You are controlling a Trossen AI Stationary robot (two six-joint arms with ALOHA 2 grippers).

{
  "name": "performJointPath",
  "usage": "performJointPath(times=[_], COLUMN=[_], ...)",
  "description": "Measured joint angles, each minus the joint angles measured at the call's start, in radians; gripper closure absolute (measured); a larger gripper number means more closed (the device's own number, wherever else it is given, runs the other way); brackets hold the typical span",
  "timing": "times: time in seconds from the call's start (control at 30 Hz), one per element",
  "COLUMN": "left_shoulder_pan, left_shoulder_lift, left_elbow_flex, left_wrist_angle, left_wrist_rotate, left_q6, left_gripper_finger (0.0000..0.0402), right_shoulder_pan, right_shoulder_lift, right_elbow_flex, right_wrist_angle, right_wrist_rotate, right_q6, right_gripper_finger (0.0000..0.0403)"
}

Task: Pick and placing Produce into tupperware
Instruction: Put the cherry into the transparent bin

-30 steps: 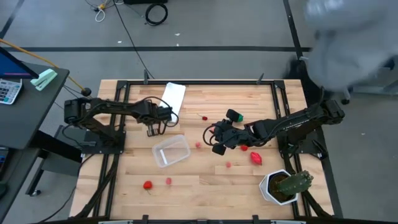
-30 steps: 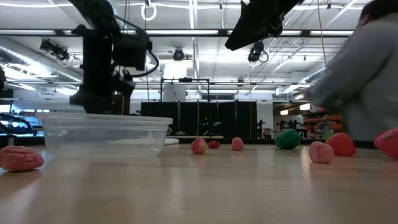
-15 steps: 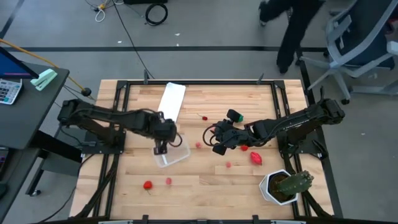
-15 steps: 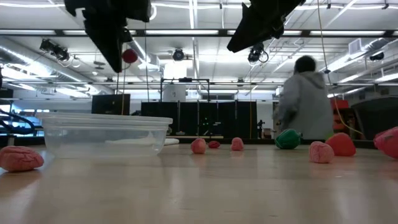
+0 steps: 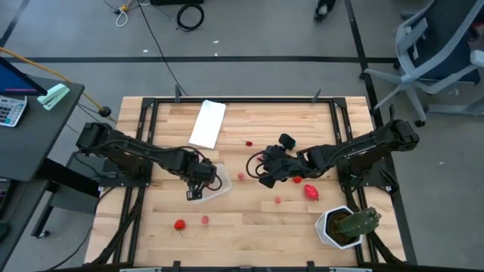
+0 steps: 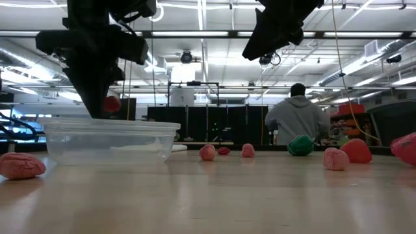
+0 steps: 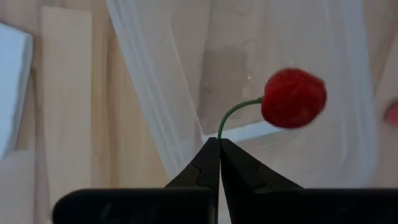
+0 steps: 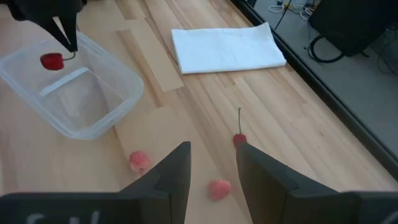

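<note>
The left gripper hangs over the tupperware, fingers pinched on a cherry stem so the fruit dangles above the box, ready to drop in. The right gripper, fingers apart, waits mid-bench above loose produce.

Robotics lab/workshop: ceiling strip lights, floor cables, office chair.
</note>
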Motion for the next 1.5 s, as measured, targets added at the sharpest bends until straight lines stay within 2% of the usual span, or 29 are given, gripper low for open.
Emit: performJointPath(times=[0.2,0.53,0.7,0.87,1.0,1.1,1.3,1.5], left_shoulder_pan=[-0.001,-0.006,-0.005,-0.005,-0.005,-0.005,-0.004,0.027], left_shoulder_lift=[0.022,0.030,0.029,0.029,0.028,0.028,0.027,0.026], left_elbow_flex=[-0.021,-0.020,0.061,0.260,0.485,0.668,1.019,1.294], left_wrist_angle=[0.055,0.106,0.030,-0.132,-0.270,-0.333,-0.372,-0.345], left_wrist_rotate=[0.051,0.055,0.055,0.055,0.030,-0.062,-0.245,-0.285], left_q6=[0.001,0.019,-0.022,-0.001,0.110,0.186,0.294,0.368], left_gripper_finger=[0.0381,0.0295,0.0271,0.0259,0.0259,0.0265,0.0276,0.0275], right_shoulder_pan=[0.000,0.000,-0.008,-0.068,-0.158,-0.219,-0.313,-0.351], right_shoulder_lift=[0.000,0.000,0.000,0.000,0.000,0.000,0.039,0.209], right_elbow_flex=[0.000,0.000,0.000,0.000,-0.001,-0.027,-0.075,-0.110], right_wrist_angle=[-0.004,-0.005,-0.003,-0.002,0.051,0.174,0.249,0.420], right_wrist_rotate=[0.000,0.000,0.008,-0.010,-0.181,-0.273,-0.391,-0.418], right_q6=[0.000,0.000,-0.009,-0.081,-0.166,-0.246,-0.275,-0.285], right_gripper_finger=[0.0266,0.0266,0.0266,0.0266,0.0266,0.0266,0.0266,0.0266])
